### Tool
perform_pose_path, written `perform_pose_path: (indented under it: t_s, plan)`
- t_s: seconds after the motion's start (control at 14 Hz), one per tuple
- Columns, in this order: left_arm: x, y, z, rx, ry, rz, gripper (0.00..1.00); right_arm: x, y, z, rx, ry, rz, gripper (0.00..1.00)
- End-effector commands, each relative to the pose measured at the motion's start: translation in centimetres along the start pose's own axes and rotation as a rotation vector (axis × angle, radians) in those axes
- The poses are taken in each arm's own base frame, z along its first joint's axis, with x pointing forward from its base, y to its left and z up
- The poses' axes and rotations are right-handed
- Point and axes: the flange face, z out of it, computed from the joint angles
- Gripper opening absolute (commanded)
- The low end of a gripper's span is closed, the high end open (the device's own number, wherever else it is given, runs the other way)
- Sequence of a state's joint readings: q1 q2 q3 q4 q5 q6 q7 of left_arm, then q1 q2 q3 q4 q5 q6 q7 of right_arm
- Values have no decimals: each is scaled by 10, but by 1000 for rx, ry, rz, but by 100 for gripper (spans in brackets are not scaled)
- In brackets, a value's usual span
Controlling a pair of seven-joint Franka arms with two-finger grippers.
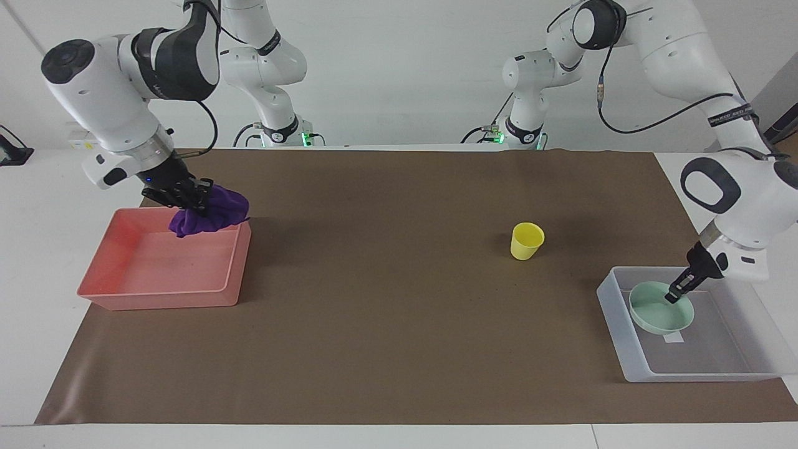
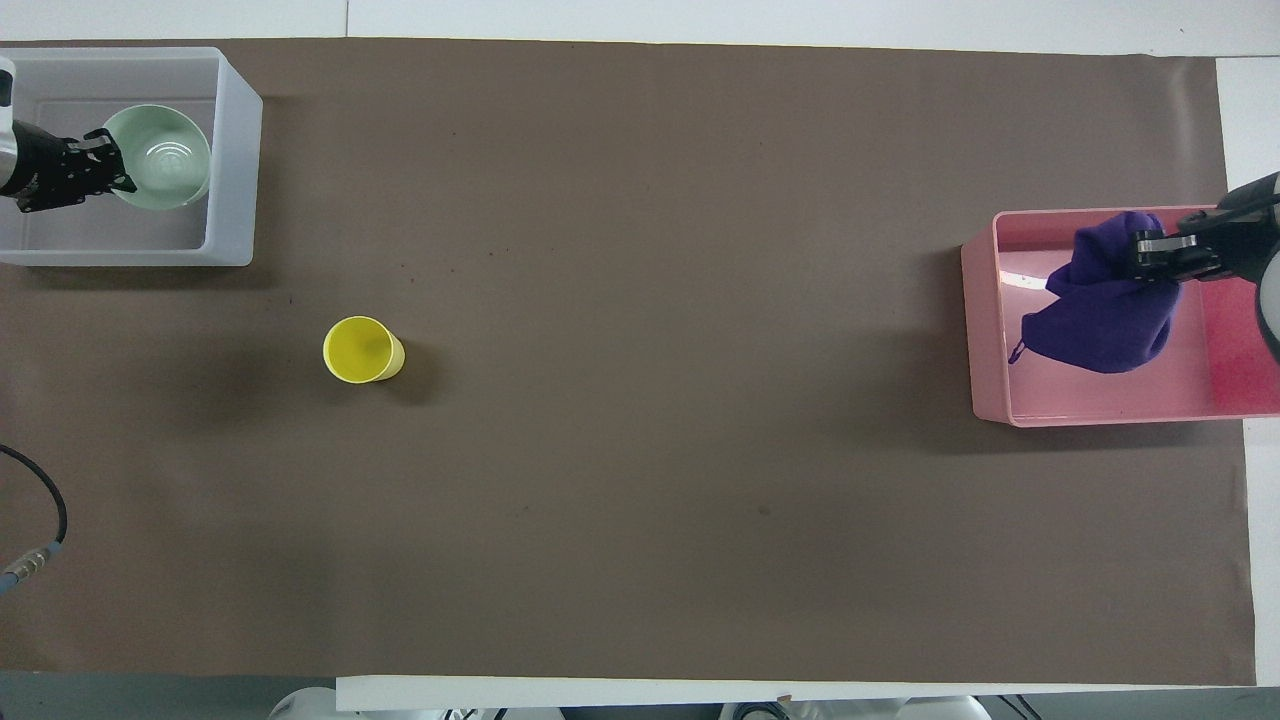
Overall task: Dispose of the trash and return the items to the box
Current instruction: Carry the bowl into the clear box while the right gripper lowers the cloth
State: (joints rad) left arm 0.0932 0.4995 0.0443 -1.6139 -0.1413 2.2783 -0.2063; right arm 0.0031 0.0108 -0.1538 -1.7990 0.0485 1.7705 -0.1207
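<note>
My right gripper is shut on the purple cloth and holds it in the air over the pink tub. In the overhead view the cloth hangs from that gripper over the pink tub. My left gripper is shut on the rim of the mint-green bowl, which is tilted and low inside the clear box. The bowl, left gripper and box show in the overhead view too. The yellow cup stands upright on the mat.
A brown mat covers the table. The cup stands nearer to the robots than the box. The box's white floor mark is partly covered by the bowl. A cable loop shows at the left arm's end.
</note>
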Motion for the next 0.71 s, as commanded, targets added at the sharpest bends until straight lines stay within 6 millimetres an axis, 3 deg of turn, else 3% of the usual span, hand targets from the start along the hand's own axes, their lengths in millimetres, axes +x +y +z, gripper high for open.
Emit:
perform_pose_path:
  t_s: [0.0,0.07,0.36,0.43,0.5,0.64]
  plan:
    - [10,-2,21,-10,24,-22,0,-6,51,18,-21,-1,12,1]
    - [11,-7,29,0,18,-26,0,-9,69,33,-22,7,18,1]
    - [14,-22,39,12,29,-55,0,-11,87,97,-22,-15,25,1]
    - [15,-22,38,13,31,-55,5,-6,89,109,-25,-17,26,1]
    - [15,-23,38,15,31,-55,28,-3,86,123,-30,-20,23,2]
    - [19,-24,33,17,42,-57,42,-5,90,152,-35,-11,29,4]
